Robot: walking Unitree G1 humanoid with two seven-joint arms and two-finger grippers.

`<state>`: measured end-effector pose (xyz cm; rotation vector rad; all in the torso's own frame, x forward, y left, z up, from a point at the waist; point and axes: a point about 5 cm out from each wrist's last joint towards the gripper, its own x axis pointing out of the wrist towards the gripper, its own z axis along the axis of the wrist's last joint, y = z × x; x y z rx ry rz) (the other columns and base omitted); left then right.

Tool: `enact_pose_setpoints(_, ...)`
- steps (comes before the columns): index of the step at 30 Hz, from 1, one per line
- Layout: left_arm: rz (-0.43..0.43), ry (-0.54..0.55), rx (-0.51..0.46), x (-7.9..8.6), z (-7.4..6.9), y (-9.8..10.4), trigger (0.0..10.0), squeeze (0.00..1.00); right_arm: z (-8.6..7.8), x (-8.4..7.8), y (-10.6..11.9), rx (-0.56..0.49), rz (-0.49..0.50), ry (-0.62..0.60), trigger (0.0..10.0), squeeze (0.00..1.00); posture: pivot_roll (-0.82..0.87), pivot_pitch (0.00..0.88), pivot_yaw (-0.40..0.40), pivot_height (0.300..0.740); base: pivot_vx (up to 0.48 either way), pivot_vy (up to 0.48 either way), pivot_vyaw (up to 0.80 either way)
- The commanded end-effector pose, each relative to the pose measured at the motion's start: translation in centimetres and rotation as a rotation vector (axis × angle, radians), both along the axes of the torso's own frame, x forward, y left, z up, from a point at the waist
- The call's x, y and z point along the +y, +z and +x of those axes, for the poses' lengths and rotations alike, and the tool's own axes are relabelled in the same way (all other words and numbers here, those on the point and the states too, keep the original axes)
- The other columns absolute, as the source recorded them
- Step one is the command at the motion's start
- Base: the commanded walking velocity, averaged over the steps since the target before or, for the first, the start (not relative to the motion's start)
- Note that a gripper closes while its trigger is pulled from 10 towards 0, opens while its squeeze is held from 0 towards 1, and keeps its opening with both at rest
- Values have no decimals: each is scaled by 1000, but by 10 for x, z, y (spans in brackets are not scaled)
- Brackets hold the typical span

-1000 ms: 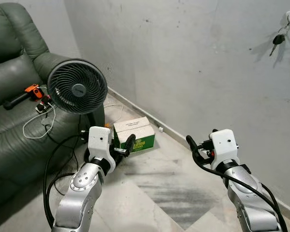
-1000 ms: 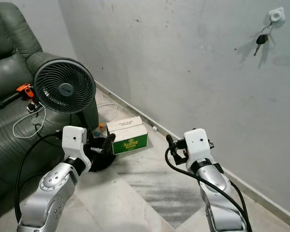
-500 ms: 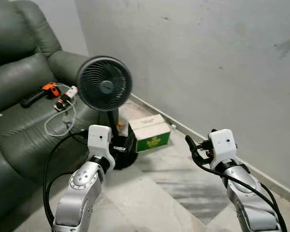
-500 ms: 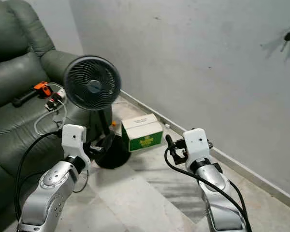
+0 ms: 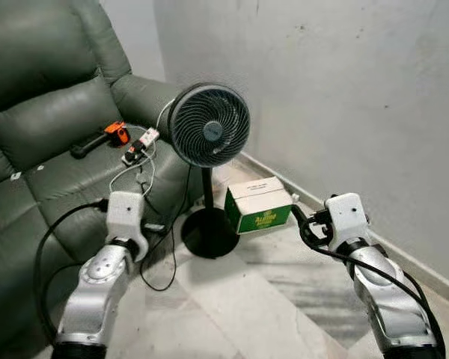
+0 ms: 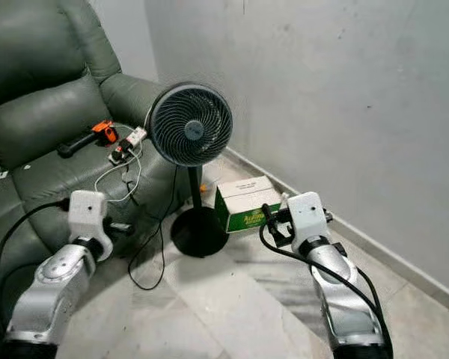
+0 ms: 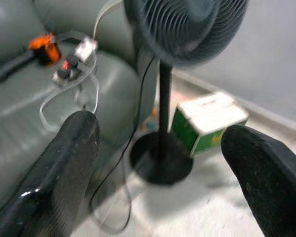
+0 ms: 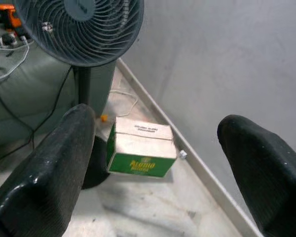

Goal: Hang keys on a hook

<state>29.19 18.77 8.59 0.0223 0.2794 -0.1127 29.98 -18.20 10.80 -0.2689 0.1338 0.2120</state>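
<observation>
One fan, one box (green-white), one sofa, one orange tool, two claws.

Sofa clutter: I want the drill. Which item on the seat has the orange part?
The black-handled tool farthest from the fan; the white power strip beside it isn't orange.

Your left wrist view is blurred, smearing the fan, whose head the top edge cuts off, and the box label. In the head views, the sofa runs off the left edge, and the left gripper hides most of its fingers behind its white housing.
</observation>
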Motion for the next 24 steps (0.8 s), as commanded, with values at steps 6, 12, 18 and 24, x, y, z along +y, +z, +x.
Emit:
enact_pose_setpoints(6,23,38,136,19,2,-38,10000,0,4,-15,-33,89,-44,-53,10000,0,2,43,13,740,0,0,0)
enact_pose_setpoints(12,71,84,277,34,-9,-76,10000,0,-3,-30,-79,273,-14,-190,10000,0,-9,41,11,740,0,0,0)
enact_pose_setpoints(18,-47,165,455,28,-41,-118,10000,0,-31,-41,-121,468,-3,-297,10000,0,-21,26,-4,740,0,0,0)
enact_pose_setpoints(24,-45,174,598,19,-69,-144,10000,0,-53,-54,-142,588,-37,-368,10000,0,-42,16,-6,740,0,0,0)
